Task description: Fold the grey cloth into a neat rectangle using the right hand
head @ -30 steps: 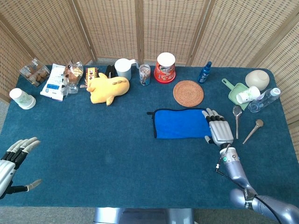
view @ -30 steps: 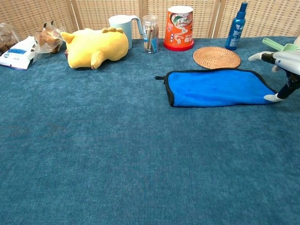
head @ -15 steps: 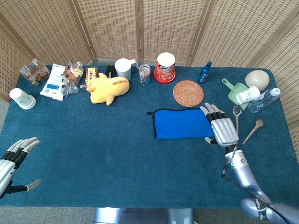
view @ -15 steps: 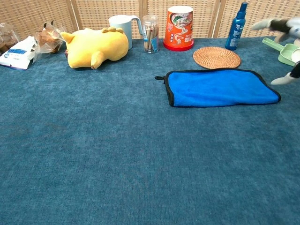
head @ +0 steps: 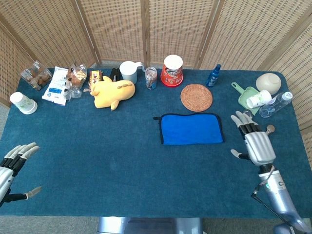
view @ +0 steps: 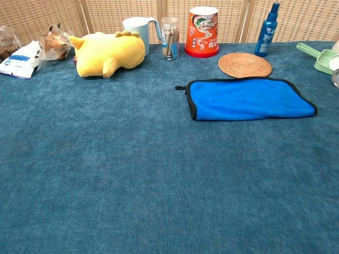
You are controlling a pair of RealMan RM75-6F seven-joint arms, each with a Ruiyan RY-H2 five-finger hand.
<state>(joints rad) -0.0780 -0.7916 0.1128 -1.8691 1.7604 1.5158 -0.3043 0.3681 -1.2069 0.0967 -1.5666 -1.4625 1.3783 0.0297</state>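
Left of the right hand (head: 257,146), apart from its spread fingers (head: 242,120), lies the folded cloth (head: 191,129).

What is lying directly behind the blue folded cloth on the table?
Directly behind the blue folded cloth with black trim lies a round woven rattan coaster, apart from it. Further back stands a red cylindrical can with a white lid. Anything beneath the cloth is covered.

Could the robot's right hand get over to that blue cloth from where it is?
Probably yes. The right hand is open just beside the blue cloth, with only bare table between them, and nothing lies on the cloth.
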